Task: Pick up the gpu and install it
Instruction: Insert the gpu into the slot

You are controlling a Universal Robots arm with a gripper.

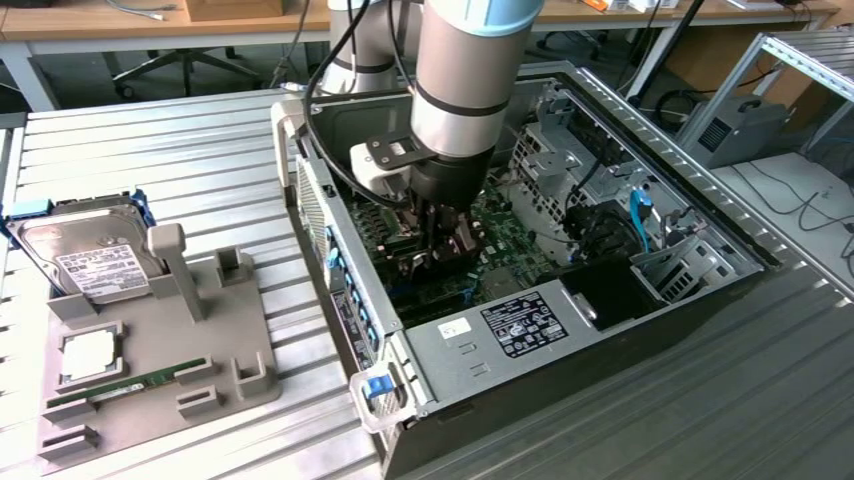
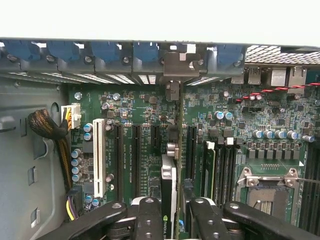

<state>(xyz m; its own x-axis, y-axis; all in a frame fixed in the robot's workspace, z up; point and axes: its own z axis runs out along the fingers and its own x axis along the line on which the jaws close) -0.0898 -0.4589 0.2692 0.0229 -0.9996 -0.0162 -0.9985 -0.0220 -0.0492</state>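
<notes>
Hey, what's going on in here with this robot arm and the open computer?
The robot's gripper is inside the open metal computer case, shut on the gpu, a flat green circuit-board card seen on edge. The card stands upright over the black slots of the green motherboard; whether it is fully seated is unclear. A silver boxy hard drive and narrow green memory stick rest on the grey holder beside the case.

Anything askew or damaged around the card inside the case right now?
Nothing stands out. The green circuit-board gpu stands edge-on in the gripper, parallel to the black motherboard slots, with no visible damage.
</notes>
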